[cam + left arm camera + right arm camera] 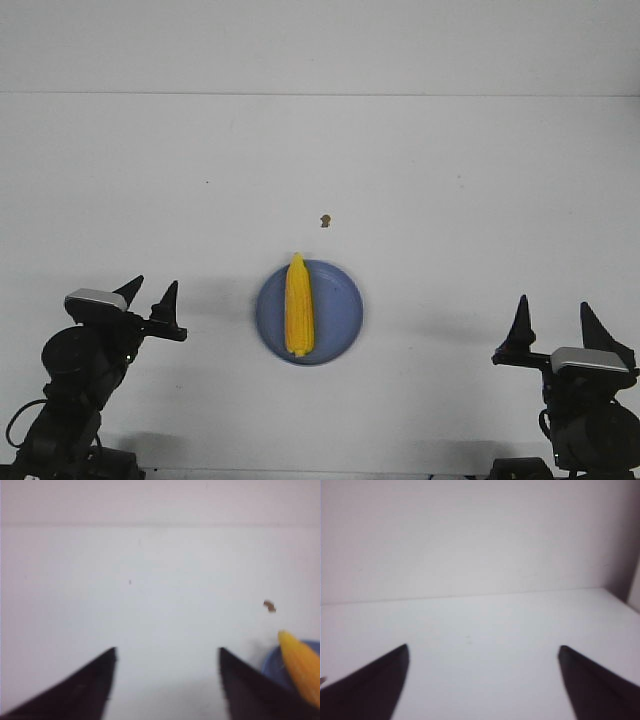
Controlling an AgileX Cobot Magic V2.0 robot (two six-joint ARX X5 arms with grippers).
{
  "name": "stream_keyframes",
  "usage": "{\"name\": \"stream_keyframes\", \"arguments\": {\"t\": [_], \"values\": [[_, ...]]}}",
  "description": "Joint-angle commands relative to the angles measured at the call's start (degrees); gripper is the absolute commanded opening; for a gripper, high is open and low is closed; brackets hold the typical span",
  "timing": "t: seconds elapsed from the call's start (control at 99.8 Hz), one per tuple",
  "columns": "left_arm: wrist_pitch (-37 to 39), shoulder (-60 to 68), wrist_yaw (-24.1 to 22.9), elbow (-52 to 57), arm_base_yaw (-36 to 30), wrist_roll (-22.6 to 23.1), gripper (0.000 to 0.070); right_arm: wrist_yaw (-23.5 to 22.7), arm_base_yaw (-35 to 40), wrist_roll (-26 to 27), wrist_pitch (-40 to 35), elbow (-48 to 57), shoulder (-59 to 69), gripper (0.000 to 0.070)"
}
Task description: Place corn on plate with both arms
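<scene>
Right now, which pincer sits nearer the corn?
Left. The left pincer hangs open just off the plate's left side, level with the corn. The right pincer is open too, farther out on the plate's right.

The white table [450,180] lies bare on every side of the blue plate [340,300], so a gripper could come in from the left, the right or the far side; only a small brown speck [324,221] sits just beyond the plate. The corn [298,305] lies lengthwise on the plate's left half, its tip over the far rim. The left gripper [150,292] and right gripper [552,318], both spread wide, stand well apart from the plate
</scene>
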Motion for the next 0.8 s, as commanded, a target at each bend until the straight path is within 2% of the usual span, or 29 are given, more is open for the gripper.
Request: {"name": "stream_keyframes", "arguments": {"t": [0.0,0.01,0.09,0.792], "values": [[0.7,-0.4,-0.1,0.6,-0.1,-0.1,0.0027,0.3,0.0,-0.3,0.3,0.3,0.3,0.0244],[0.7,-0.5,-0.1,0.6,-0.1,-0.1,0.0000,0.3,0.0,-0.3,0.3,0.3,0.3,0.0214],[0.7,-1.0,-0.1,0.6,-0.1,-0.1,0.0006,0.4,0.0,-0.3,0.3,0.3,0.3,0.0000],[0.6,-1.4,-0.1,0.7,-0.1,-0.3,0.0012,0.4,0.0,-0.3,1.3,0.3,0.3,0.0000]]}}
